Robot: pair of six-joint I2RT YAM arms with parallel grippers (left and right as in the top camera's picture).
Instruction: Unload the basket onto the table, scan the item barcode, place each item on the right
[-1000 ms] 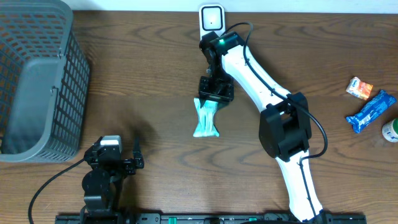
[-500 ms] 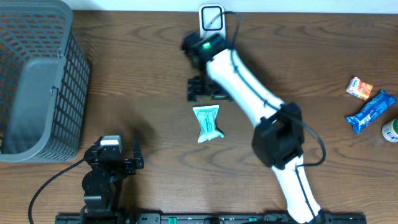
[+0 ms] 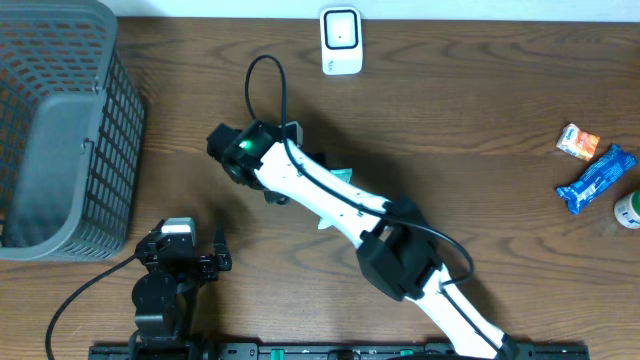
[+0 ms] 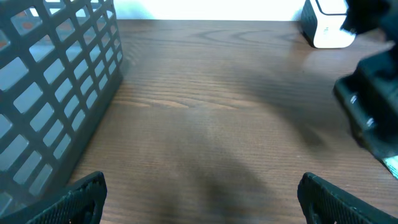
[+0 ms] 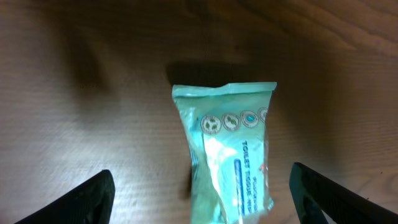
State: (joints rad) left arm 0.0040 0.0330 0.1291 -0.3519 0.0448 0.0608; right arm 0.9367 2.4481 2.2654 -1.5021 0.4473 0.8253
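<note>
The table point(image 3: 480, 110) is bearing a tissue pack point(image 5: 230, 155); the right gripper point(image 5: 202, 193) is hovering over it, jaws apart; the left gripper point(image 4: 199, 196) is gaping too.

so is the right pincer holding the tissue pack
No, the toilet tissue pack lies flat on the wooden table, with the right pincer spread wide and clear of it.

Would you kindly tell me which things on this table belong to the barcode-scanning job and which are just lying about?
Belongs to the job:
- teal tissue pack, lying on the table
- white scanner, at the far edge

Just lying about:
- grey basket
- orange packet
- blue packet
- small container, cut off at the right edge
</note>
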